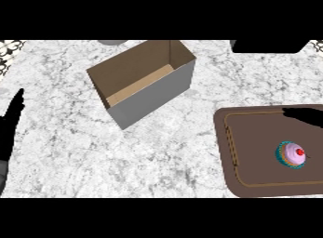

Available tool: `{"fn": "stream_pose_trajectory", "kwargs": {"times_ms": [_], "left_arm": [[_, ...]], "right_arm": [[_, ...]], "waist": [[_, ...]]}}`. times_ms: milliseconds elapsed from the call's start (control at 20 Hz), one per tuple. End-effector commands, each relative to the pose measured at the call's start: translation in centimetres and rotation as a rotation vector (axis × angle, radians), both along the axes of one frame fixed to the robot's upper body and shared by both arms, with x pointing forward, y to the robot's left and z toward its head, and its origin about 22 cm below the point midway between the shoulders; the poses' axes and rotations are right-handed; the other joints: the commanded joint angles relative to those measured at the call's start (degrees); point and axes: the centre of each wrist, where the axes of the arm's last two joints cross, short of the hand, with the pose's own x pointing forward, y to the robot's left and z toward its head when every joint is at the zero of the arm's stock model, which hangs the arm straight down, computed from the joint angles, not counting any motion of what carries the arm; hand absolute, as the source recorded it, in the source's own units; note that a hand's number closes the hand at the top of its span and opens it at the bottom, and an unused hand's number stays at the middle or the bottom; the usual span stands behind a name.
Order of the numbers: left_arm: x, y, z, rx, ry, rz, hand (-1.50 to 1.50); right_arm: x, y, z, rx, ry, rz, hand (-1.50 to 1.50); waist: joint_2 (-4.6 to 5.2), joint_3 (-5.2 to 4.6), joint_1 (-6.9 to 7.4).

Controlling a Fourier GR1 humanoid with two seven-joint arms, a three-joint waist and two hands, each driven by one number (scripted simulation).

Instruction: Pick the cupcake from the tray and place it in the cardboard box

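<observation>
A cupcake (292, 155) with pink frosting, a red cherry and a teal wrapper stands upright on the brown tray (250, 144) at the right. An open cardboard box (144, 80), grey outside and tan inside, sits at the counter's upper middle. My right hand (315, 117) hovers over the tray's far right corner, its fingers stretched left, above and a little right of the cupcake, holding nothing. My left hand (4, 130) rests at the left edge with straight fingers pointing up.
The marble counter (157, 153) stretches between the box and the tray. A dark object (268, 45) lies at the far right edge, and a grey round thing (111, 42) peeks in at the top. Patterned tiles show in both upper corners.
</observation>
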Motion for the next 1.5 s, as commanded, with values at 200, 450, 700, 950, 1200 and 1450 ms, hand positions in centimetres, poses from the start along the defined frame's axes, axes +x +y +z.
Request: {"fn": "stream_pose_trajectory", "kwargs": {"times_ms": [200, 450, 700, 950, 1200, 1450], "left_arm": [[-2.0, 0.6, -0.3, 0.009, 0.009, 0.011, 0.00], [-1.7, 1.7, 0.6, -0.004, 0.024, 0.020, 0.00], [0.9, -0.7, -1.1, -0.009, -0.002, 0.009, 0.00], [0.5, -0.4, 0.3, -0.001, 0.005, 0.006, 0.00], [-0.6, -0.2, -0.7, 0.012, 0.015, 0.005, 0.00], [-0.5, -0.5, 0.0, -0.012, -0.004, 0.007, 0.00]], "right_arm": [[-0.8, 2.3, -0.5, -0.001, 0.024, 0.012, -1.50], [0.5, 2.9, -1.0, 0.047, 0.032, 0.041, -1.50], [-0.5, 2.1, 0.4, 0.091, 0.045, 0.113, -1.50], [-2.1, 2.9, 0.4, 0.092, 0.046, 0.128, -1.50], [-2.3, 4.5, 0.8, -0.027, 0.052, 0.095, -1.50], [-2.8, 4.6, -0.4, -0.081, 0.078, 0.039, -1.50]], "waist": [[-0.19, 0.00, -0.36], [-0.13, 0.01, 0.05], [-0.01, -0.01, -0.68], [-0.08, 0.00, -0.54], [-0.08, -0.01, -0.44], [-0.06, 0.00, -0.39]]}}
